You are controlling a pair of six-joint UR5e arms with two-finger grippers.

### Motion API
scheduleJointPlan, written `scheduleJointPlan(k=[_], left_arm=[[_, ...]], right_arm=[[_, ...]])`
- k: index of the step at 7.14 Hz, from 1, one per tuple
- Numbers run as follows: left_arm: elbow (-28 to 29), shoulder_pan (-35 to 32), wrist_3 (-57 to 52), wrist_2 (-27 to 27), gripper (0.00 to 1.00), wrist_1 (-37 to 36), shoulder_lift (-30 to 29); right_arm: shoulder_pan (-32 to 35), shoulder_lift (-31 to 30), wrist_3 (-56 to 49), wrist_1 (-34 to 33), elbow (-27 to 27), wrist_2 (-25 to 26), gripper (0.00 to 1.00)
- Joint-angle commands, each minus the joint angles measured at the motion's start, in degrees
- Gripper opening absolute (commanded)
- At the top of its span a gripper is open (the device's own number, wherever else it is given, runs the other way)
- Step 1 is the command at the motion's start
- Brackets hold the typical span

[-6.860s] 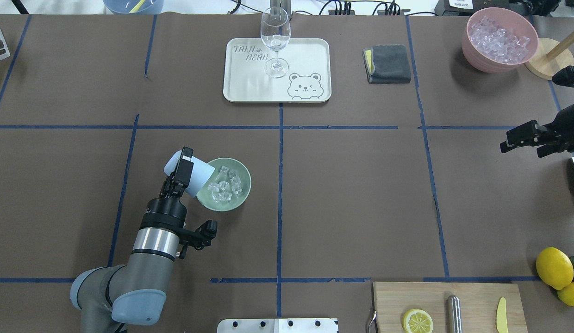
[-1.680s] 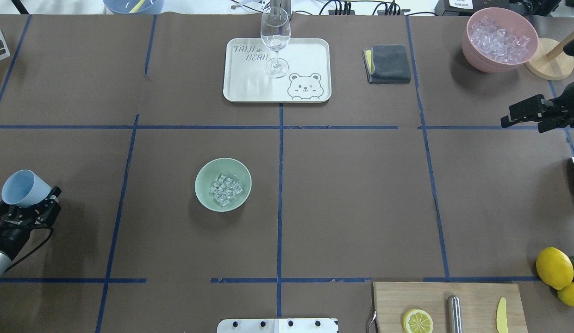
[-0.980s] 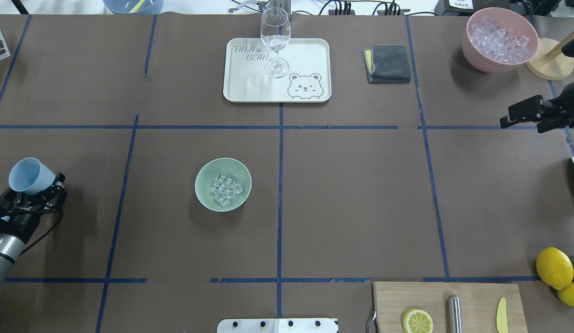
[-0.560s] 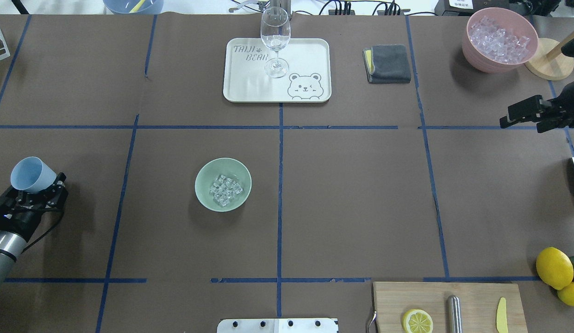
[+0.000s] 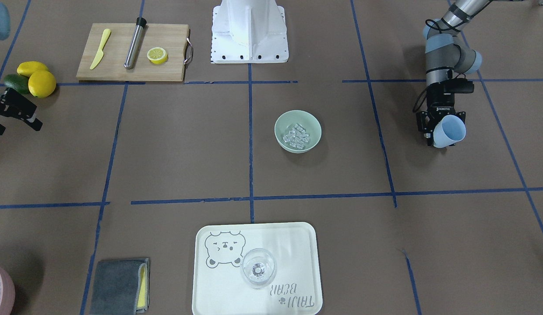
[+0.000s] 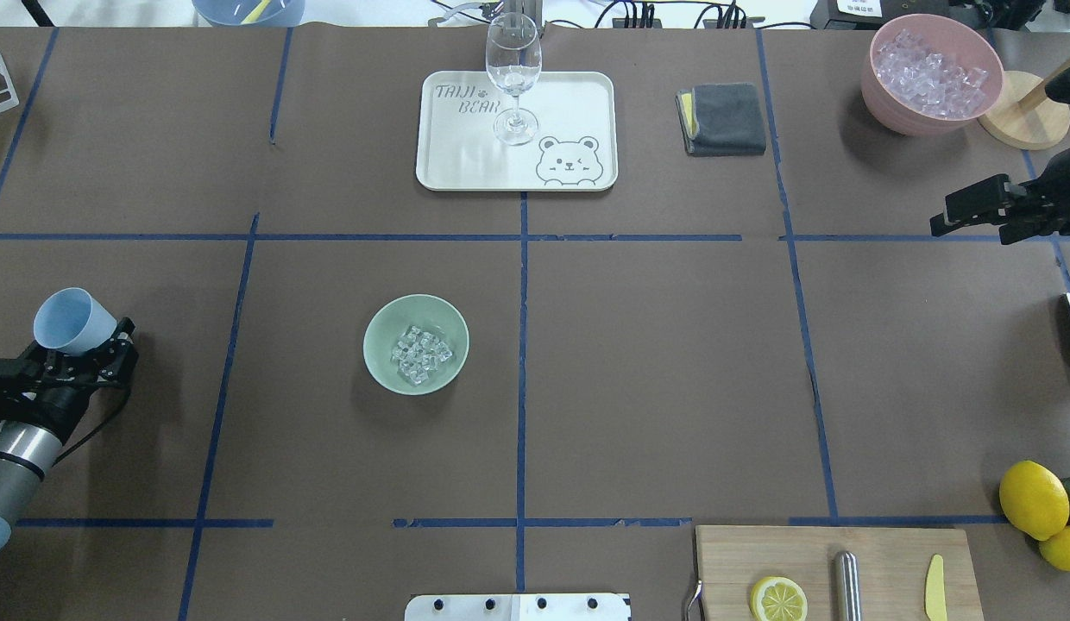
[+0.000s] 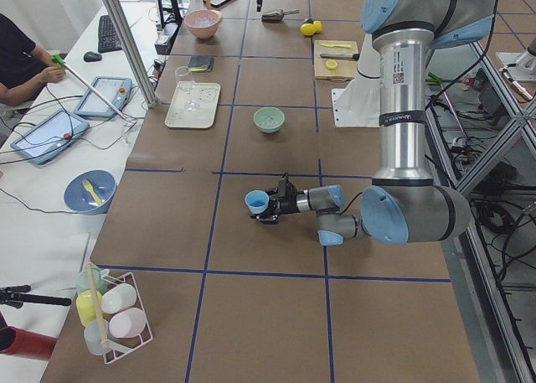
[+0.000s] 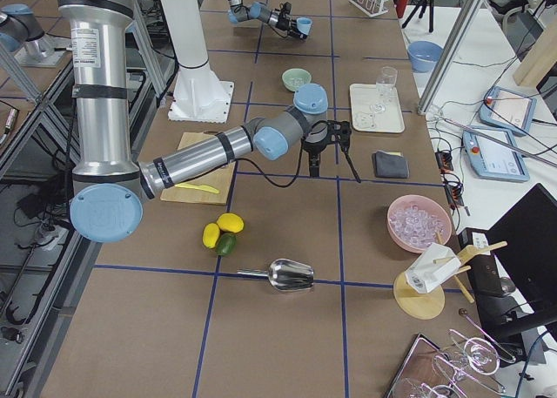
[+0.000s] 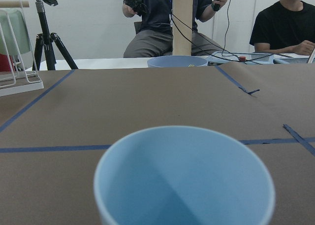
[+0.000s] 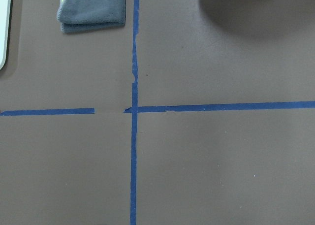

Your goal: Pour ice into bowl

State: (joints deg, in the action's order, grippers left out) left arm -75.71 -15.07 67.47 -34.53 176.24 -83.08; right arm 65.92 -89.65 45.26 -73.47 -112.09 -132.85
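On my overhead feed the round pale mint-green bowl (image 6: 381, 341) sits on the brown-papered bench (image 6: 656, 371), just left of the centre tape line. The small heap of clear, glassy ice cubes (image 6: 421, 354) lies in its bottom.

The left arm's fingers (image 6: 116, 338) are well apart from the bowl, out near the bench's left edge. They are closed on the wall of a pale blue cup (image 6: 65, 319), which they hold tilted. The left wrist camera looks straight into the cup, and what I can see of its inside is bare.

The right arm's fingers (image 6: 966, 203) hang at the far right of the bench, spread apart with nothing between them. The right wrist camera gives me mostly paper, blue tape and a folded grey cloth (image 6: 723, 118).

Beyond the bowl, a cream tray printed with a bear (image 6: 578, 103) carries a clear stemmed wine glass (image 6: 512, 73). A pink bowl heaped with ice (image 6: 880, 95) stands at the far right corner.
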Motion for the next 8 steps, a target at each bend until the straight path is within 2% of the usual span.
scheduleJointPlan(k=[1,2,3,5,8], left_arm=[[0.3,-0.14,-0.14,-0.1,0.48,0.07,-0.24],[0.3,-0.14,-0.32,-1.06,0.69,-0.02,-0.15],[0.22,-0.22,-0.4,-2.2,1.0,0.07,-0.15],[-0.22,-0.57,-5.9,-2.48,1.0,0.68,-0.15],[-2.59,-0.93,-7.35,-2.39,1.0,1.65,1.33]], right_arm=[[-0.01,0.01,0.0,0.0,-0.06,0.05,1.0],[-0.01,0.01,0.0,0.0,-0.06,0.05,1.0],[-0.01,0.01,0.0,0.0,0.03,0.05,1.0],[-0.01,0.09,0.0,-0.09,-0.06,0.05,1.0],[-0.01,0.27,0.0,-0.27,0.29,0.05,1.0]])
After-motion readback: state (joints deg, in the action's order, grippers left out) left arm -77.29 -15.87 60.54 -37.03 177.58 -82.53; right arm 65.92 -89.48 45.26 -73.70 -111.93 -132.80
